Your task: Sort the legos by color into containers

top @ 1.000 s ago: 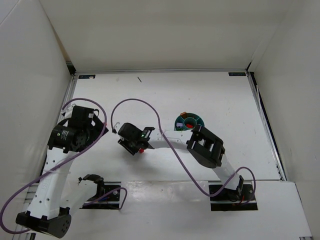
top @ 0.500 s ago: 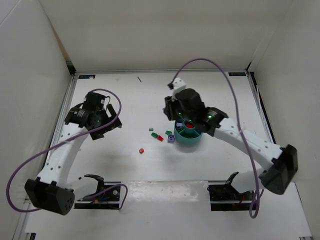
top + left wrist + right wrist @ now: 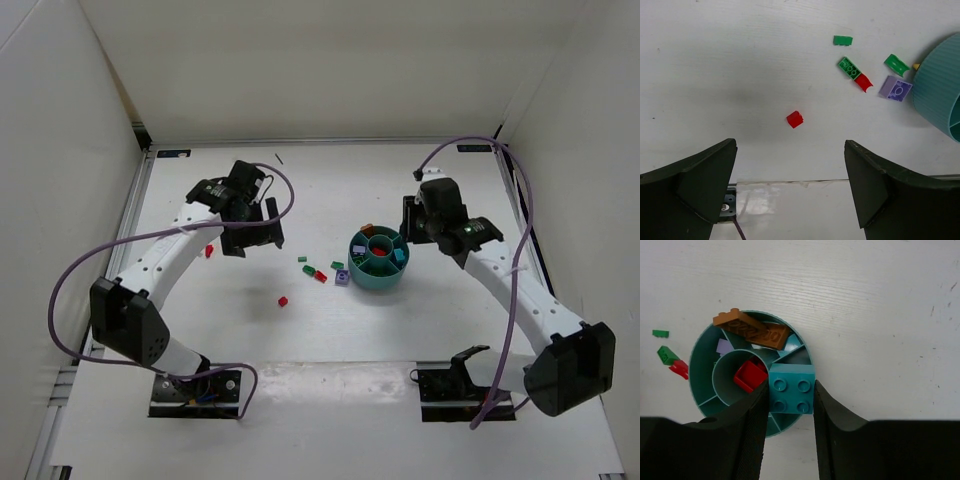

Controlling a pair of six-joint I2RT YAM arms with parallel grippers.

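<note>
A lone red brick lies nearest on the white worktop, below the left pincer, which is spread wide and empty. Beyond it, green bricks, a curved red piece and a purple plate crowd the ribbed teal bowl, which the left wrist view cuts off. The right pincer grips a studded teal brick at the bowl's edge, its fingers hiding the near wedges. A red block sits in the centre cup. A brown brick rests tilted on the far rim.
</note>
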